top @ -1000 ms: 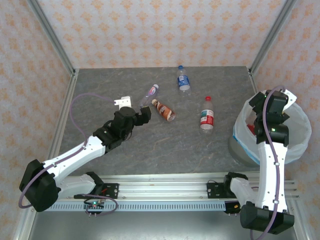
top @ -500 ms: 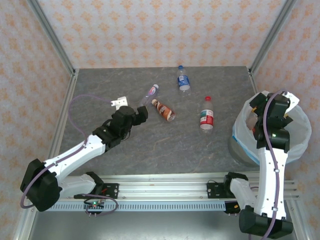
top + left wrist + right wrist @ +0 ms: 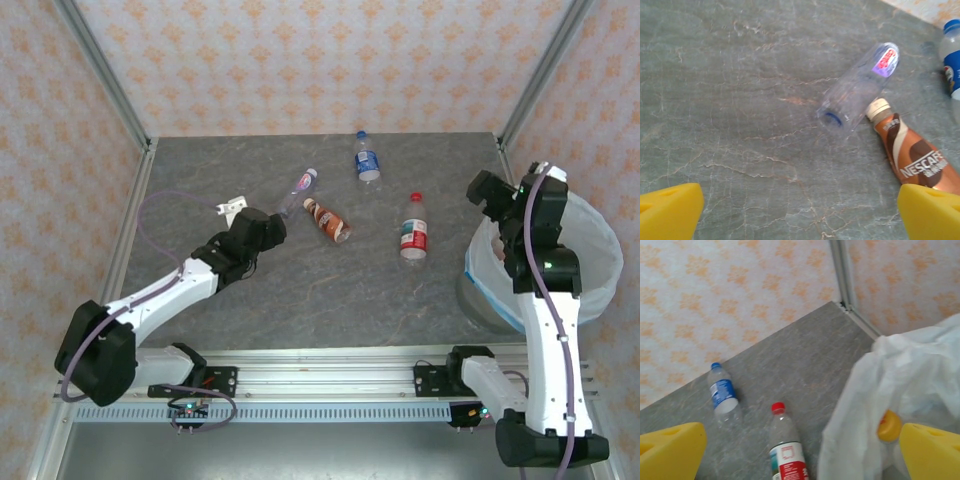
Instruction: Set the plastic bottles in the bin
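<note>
Four plastic bottles lie on the grey table: a clear one with a purple label (image 3: 298, 190) (image 3: 856, 95), a brown coffee bottle (image 3: 328, 221) (image 3: 916, 161), a blue-labelled one (image 3: 368, 160) (image 3: 723, 396) and a red-labelled, red-capped one (image 3: 413, 229) (image 3: 785, 445). The bin (image 3: 482, 305) stands at the right, lined with a white bag (image 3: 900, 385); a yellow-capped bottle (image 3: 888, 426) shows inside. My left gripper (image 3: 278, 224) (image 3: 800, 215) is open and empty, just short of the clear and brown bottles. My right gripper (image 3: 482, 188) (image 3: 800, 455) hangs open and empty above the bin's left rim.
Metal frame posts (image 3: 108, 75) and patterned walls (image 3: 300, 60) close the table at the back and sides. A rail (image 3: 330, 385) runs along the near edge. A purple cable (image 3: 160, 200) loops beside the left arm.
My right gripper has swung from over the bin to the left, as far as its rim. My left gripper has come down and edged slightly away from the clear and brown bottles.
</note>
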`<action>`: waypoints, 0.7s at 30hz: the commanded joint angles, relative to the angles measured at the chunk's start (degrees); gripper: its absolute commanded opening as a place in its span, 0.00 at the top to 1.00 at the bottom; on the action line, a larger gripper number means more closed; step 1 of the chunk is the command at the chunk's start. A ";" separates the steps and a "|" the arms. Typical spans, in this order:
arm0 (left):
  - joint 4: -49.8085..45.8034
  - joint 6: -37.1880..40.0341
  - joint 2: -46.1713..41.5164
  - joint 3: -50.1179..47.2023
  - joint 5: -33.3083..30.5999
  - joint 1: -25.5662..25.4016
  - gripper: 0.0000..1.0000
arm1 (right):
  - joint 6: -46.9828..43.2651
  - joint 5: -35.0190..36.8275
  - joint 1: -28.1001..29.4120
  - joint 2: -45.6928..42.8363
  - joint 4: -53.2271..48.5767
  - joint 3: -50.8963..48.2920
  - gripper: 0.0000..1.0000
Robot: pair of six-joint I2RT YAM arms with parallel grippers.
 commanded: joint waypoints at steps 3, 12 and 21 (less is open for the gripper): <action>-1.49 2.19 3.01 3.08 6.36 2.89 0.00 | -0.93 -0.57 3.87 0.49 1.41 1.50 0.01; -3.37 16.36 9.49 7.74 10.15 5.63 0.00 | -2.84 2.83 11.72 1.93 2.96 1.29 0.01; -5.85 24.30 18.63 15.38 18.01 8.03 0.00 | -4.03 1.81 18.10 2.74 5.25 1.27 0.01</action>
